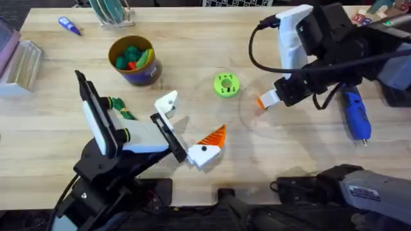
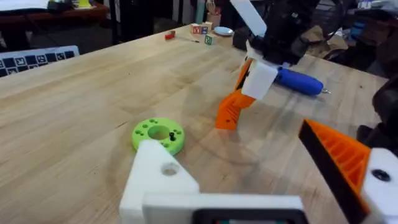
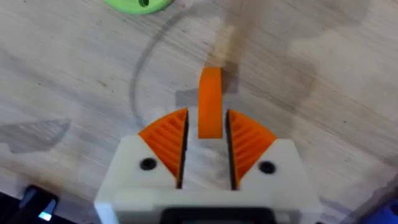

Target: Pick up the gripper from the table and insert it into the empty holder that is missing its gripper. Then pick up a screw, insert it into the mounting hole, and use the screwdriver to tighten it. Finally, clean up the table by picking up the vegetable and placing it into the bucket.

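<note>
Nearest the camera, the left pincer (image 1: 186, 131) is held well above the counter (image 1: 58, 122) near its front edge, spread wide and holding nothing: one finger carries an orange pad (image 1: 214, 136), the other is the bare white holder (image 1: 166, 102). Just left of that arm lies the dark-green vegetable (image 1: 122, 108). Bare wood lies between the left pincer and the right one.

Right of centre, the right pincer (image 3: 206, 134) points down at the counter with its two orange pads (image 3: 168, 138) closing on the loose orange gripper (image 3: 210, 102), whose tip is just above or on the wood; I cannot tell which. Beyond it to the right lies the blue screwdriver (image 1: 354, 115), near the counter's right edge.

Farther back, a bright-green disc (image 1: 226, 85) sits mid-counter, and the yellow bucket (image 1: 135, 61) stands left of it, well apart from both pincers.
</note>
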Tool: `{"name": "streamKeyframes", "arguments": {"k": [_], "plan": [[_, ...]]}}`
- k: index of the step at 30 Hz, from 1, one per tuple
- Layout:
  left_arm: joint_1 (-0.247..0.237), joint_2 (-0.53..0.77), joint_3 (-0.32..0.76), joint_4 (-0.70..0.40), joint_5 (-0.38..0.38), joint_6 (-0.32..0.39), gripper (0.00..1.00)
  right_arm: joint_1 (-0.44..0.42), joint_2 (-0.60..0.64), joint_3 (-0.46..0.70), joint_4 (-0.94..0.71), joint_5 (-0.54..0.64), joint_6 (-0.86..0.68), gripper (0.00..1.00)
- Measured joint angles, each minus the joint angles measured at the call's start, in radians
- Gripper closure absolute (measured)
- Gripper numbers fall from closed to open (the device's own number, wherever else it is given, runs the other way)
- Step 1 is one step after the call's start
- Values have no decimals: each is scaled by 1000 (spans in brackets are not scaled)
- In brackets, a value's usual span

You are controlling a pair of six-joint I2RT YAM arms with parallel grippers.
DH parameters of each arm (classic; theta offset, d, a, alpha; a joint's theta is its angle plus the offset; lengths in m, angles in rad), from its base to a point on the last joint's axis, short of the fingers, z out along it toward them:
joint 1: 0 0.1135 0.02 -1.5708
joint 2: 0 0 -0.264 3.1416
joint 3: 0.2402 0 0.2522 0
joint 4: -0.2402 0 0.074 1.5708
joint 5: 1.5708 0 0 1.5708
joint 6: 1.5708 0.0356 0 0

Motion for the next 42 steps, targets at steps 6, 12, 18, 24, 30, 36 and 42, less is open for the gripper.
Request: {"name": "streamKeyframes", "arguments": {"k": [6, 12, 18, 24, 30, 36, 42], "plan": [[0, 0, 0, 0, 0, 0, 15, 0, 0, 1, 18, 0, -3, 985], [0, 0, 0, 0, 0, 0, 15, 0, -2, 28, -34, 0, -3, 985], [0, 0, 0, 0, 0, 0, 15, 0, -105, 143, -138, 0, 5, 986], [0, 0, 0, 0, 0, 0, 15, -2, -322, 170, -156, 0, 66, 987], [0, 0, 0, 0, 0, 0, 15, -24, -514, 97, -26, -8, 164, 988], [0, 0, 0, 0, 0, 0, 15, -27, -626, -204, 382, -118, 430, 988], [0, 0, 0, 0, 0, 0, 14, -27, -565, -448, 792, -331, 781, 989]]}}
